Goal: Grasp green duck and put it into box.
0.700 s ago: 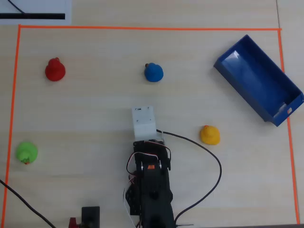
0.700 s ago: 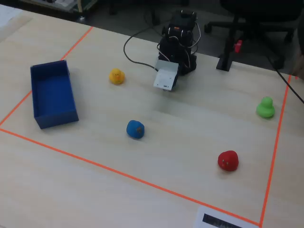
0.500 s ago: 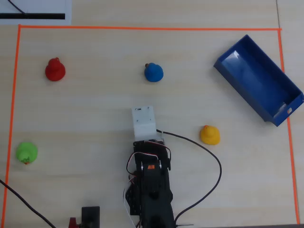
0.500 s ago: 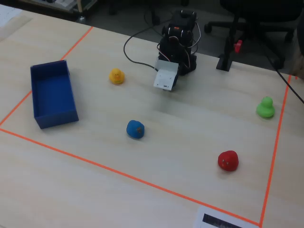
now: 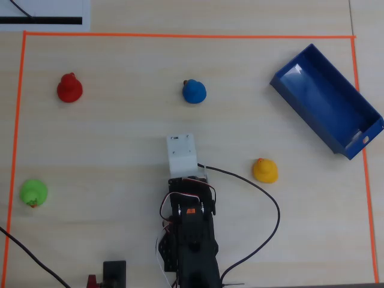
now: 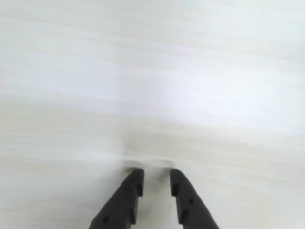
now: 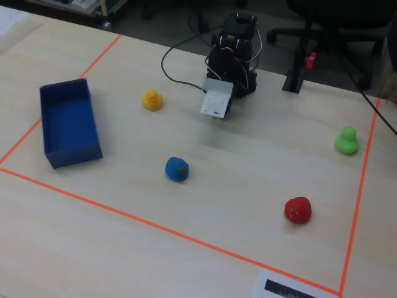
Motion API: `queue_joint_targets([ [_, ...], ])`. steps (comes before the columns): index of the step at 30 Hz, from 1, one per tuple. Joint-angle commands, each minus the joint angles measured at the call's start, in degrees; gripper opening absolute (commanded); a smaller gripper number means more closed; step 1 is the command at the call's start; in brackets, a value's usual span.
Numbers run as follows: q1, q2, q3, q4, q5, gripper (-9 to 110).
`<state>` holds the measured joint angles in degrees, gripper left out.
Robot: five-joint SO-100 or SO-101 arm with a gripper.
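The small lime-green toy duck (image 5: 33,192) sat on the pale wood worktop (image 5: 120,138), in the overhead view well left of the arm's white wrist housing (image 5: 182,155). The open blue rectangular box (image 5: 327,102) lay far right of that housing. A yellow duck (image 5: 264,170) sat just right of it, a blue duck (image 5: 194,91) above, a red duck (image 5: 69,88) upper left. In the wrist view the black gripper (image 6: 156,180) was narrowly parted, empty, over bare worktop.
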<state>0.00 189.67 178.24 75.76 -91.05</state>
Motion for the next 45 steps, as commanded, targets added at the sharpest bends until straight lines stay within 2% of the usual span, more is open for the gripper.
queue_joint_targets([
  [1,0.44,0.09,0.00,1.49,0.35,5],
  [45,0.44,0.09,0.00,1.49,0.35,8],
])
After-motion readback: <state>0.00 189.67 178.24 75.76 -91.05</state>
